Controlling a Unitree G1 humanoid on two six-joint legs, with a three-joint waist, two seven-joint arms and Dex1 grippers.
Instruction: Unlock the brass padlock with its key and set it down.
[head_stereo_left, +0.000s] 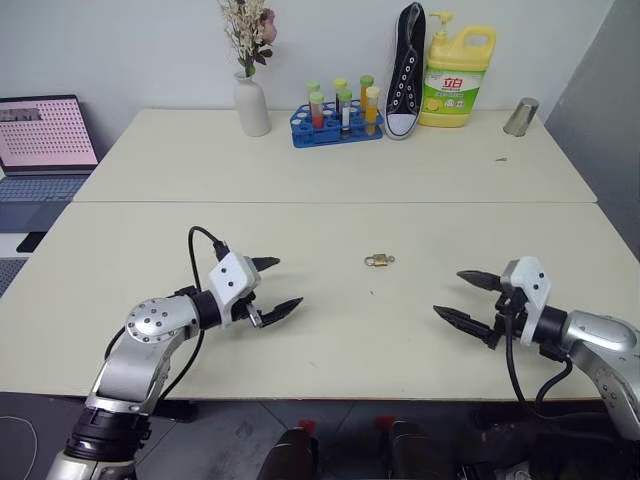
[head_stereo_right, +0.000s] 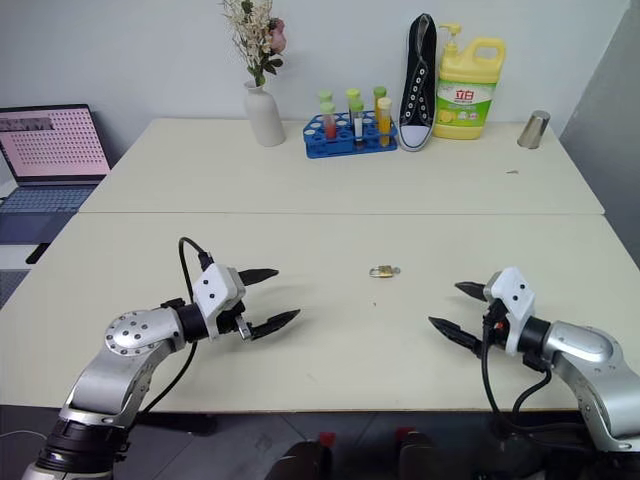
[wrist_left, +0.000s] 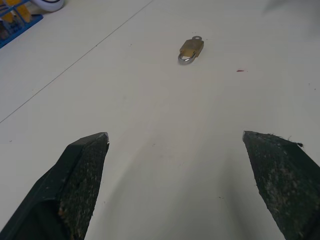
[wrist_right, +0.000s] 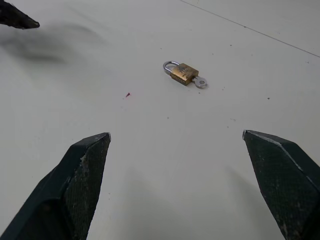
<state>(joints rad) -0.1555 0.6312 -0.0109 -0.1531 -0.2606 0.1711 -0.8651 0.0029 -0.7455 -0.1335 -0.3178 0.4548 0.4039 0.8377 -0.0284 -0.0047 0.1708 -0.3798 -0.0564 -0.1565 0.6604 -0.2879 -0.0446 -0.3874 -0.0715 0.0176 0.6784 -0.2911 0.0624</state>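
The brass padlock (head_stereo_left: 377, 261) is seen lying flat on the near cream table (head_stereo_left: 330, 330), between the two grippers and apart from both. Its long axis runs across the table, the shackle turned toward the robot's left and the key (wrist_right: 200, 82) projecting from the body's opposite end, toward the right. The left gripper (head_stereo_left: 273, 287) and right gripper (head_stereo_left: 459, 297) are held just above the tabletop, jaws spread wide and empty, both angled inward toward the lock.
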